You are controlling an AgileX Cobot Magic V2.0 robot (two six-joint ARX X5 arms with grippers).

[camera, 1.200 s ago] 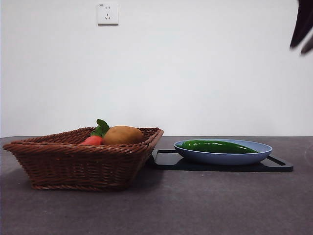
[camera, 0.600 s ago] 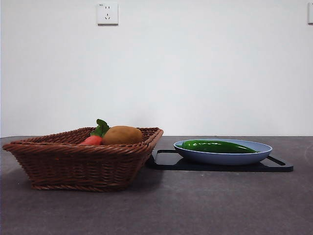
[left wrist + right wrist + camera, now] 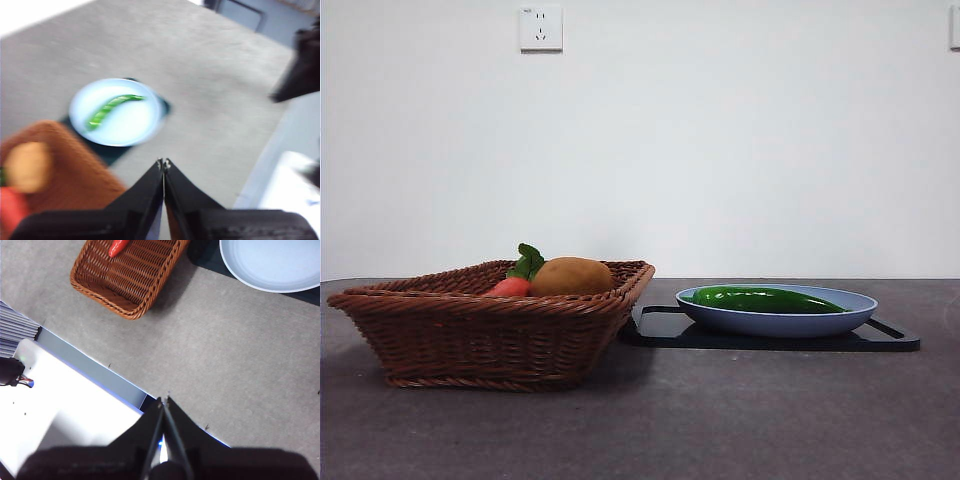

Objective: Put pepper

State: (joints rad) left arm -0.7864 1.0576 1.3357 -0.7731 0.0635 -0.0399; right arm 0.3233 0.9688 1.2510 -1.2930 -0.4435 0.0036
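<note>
Pepper (image 3: 765, 298) lies lengthwise in blue plate (image 3: 860, 304) on black tray (image 3: 890, 338), beside wicker basket (image 3: 480, 335) holding potato (image 3: 570, 276) and red vegetable (image 3: 508, 287); left gripper (image 3: 163, 163) and right gripper (image 3: 163, 401) both clenched, empty, high above table (image 3: 720, 420)

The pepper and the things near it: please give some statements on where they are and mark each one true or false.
1. The pepper lies in the blue plate. True.
2. The plate stands on a dark tray. True.
3. The potato is on the plate. False: it is in the wicker basket.
4. The left gripper holds the pepper. False: its jaws are shut on nothing, above the table.
5. The right gripper is open. False: it is shut.
</note>
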